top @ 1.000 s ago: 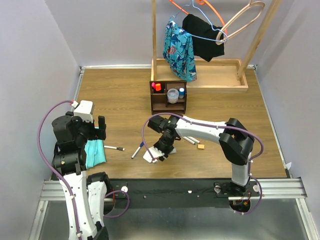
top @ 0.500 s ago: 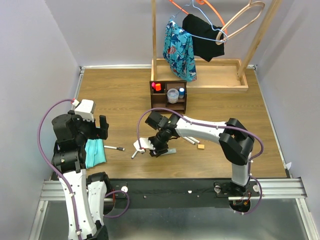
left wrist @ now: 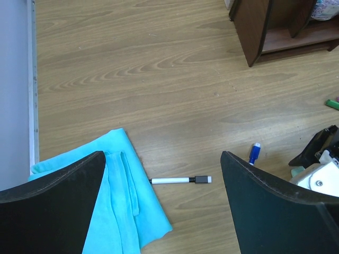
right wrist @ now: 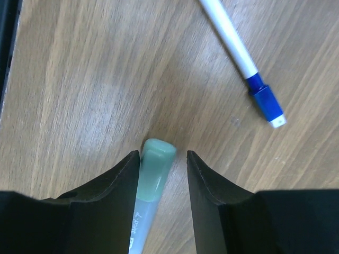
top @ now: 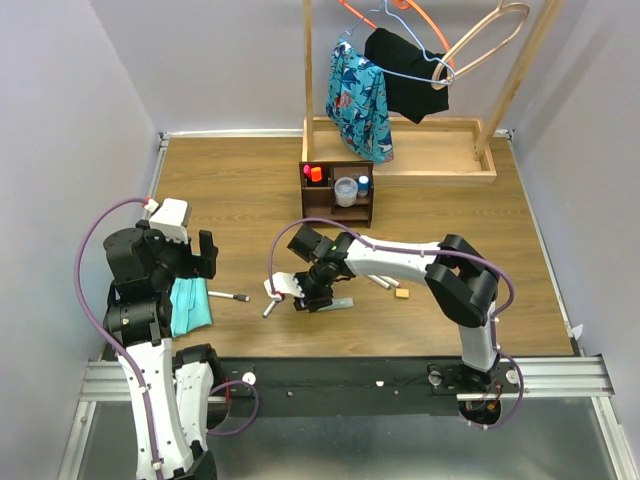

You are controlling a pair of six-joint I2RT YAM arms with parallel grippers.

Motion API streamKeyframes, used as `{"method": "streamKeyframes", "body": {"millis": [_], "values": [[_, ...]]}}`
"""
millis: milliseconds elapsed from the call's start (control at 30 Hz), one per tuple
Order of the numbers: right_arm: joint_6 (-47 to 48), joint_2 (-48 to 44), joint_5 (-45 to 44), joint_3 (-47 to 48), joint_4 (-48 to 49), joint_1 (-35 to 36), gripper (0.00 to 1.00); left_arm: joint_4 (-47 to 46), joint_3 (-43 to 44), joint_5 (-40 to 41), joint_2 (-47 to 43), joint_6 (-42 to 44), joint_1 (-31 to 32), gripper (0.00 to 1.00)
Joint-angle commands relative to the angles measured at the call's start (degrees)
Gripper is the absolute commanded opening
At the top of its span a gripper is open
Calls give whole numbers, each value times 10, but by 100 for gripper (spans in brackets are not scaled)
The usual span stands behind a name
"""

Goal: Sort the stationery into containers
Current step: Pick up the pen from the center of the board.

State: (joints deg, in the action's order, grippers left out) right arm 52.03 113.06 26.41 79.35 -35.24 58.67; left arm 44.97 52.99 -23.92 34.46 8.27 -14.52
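**Pale-green highlighter sits between the right fingers, not yet clamped**

The pale-green highlighter [right wrist: 152,177] lies on the wooden table [top: 240,190], in front of the arm bases and well apart from the dark brown organizer [top: 338,205]. It is directly inside the right gripper [right wrist: 162,159]. In the right wrist view its long axis runs along the gap between the two fingers, with the cap pointing away from the wrist. A closing move would therefore press across its narrow width. The jaws stand only a little wider than the highlighter. It rests against the finger on the picture's left side, and a thin strip of table shows between it and the other finger. I judge that nothing is gripped at this moment.

The right arm is clearly the nearer one. The left gripper [left wrist: 162,156] hangs wide apart and holds nothing, above the teal cloth [left wrist: 124,206] and a black-capped marker [left wrist: 180,180]. A blue-capped marker [right wrist: 241,63] lies just beside the right fingers, outside the gap.

The rear part of the highlighter is cut off at the lower edge of the wrist view. From above, the gripper covers only one end of it. Whether it is resting flat on the table or is slightly raised, I cannot tell.
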Motion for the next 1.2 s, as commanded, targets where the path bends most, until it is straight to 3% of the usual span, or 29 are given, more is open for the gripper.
{"method": "streamKeyframes", "body": {"millis": [0, 200, 367, 400, 567, 700, 800, 900, 1033, 1167], "values": [[-13, 10, -25, -24, 16, 5, 49, -19, -8, -14, -4, -8, -3, 99], [-18, 8, -32, -53, 26, 5, 48, -29, -12, -15, 1, -12, -3, 99], [-48, 14, -31, -48, 24, 5, 28, -31, -11, -18, 5, -15, -3, 99], [-55, 10, -32, -36, 22, 5, 22, -30, -10, -20, 6, -15, -3, 99], [-145, -5, 15, 78, -25, -22, 12, -25, 2, -48, 17, -3, -3, 97], [-234, -24, 121, 181, -19, -83, 1, -15, 18, -58, 35, 6, -3, 95], [-303, -56, 174, 205, 49, -124, 1, -3, 30, -66, 45, 14, -2, 95], [-353, -111, 191, 170, 164, -159, 1, 10, 39, -83, 54, 17, -2, 95], [-378, -164, 166, 81, 389, -189, 1, 12, 37, -104, 61, 9, -2, 95], [-402, -166, 122, 34, 520, -209, 1, 9, 37, -103, 73, 0, -4, 95]]}}
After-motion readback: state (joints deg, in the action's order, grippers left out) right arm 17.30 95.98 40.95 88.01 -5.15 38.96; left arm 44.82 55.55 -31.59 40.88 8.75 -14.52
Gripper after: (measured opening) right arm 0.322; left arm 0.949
